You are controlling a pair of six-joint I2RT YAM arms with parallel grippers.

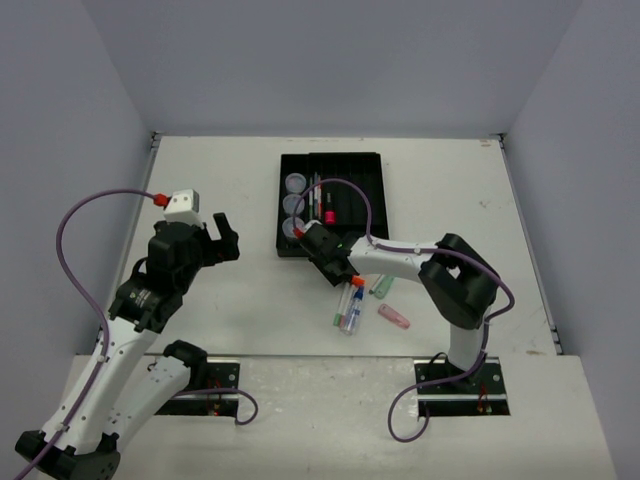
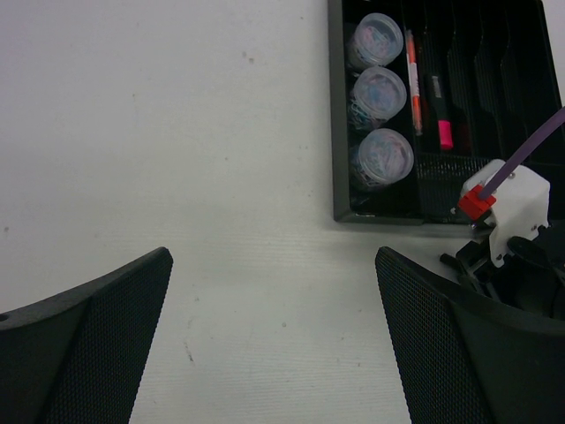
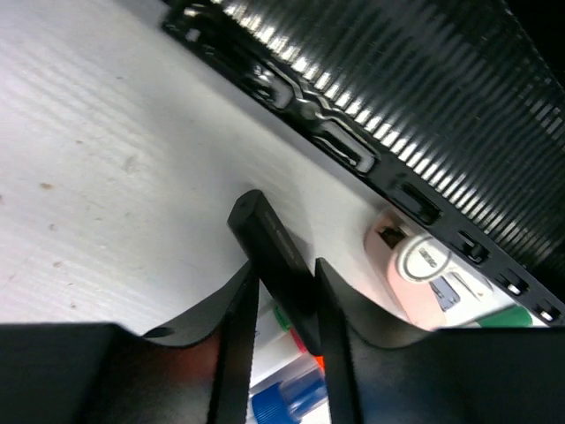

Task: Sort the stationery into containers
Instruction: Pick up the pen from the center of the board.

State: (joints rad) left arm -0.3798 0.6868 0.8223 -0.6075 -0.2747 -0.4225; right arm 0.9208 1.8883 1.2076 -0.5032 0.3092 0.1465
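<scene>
Right tool (image 3: 285, 268) pinches black marker (image 3: 265, 234) nr tray (image 3: 424, 106); left tool (image 2: 272, 256) gapes wide

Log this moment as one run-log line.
left gripper: open, over table | right gripper: shut on black marker, at black tray near edge | three pots: in tray | pink eraser: on table

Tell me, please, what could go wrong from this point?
1. The right gripper pinches the black marker at an angle, so it might slip or twist.
2. The near wall of the black tray is close; the marker's tip could catch it and shove the tray.
3. Loose markers lie close by and could be knocked.
</scene>
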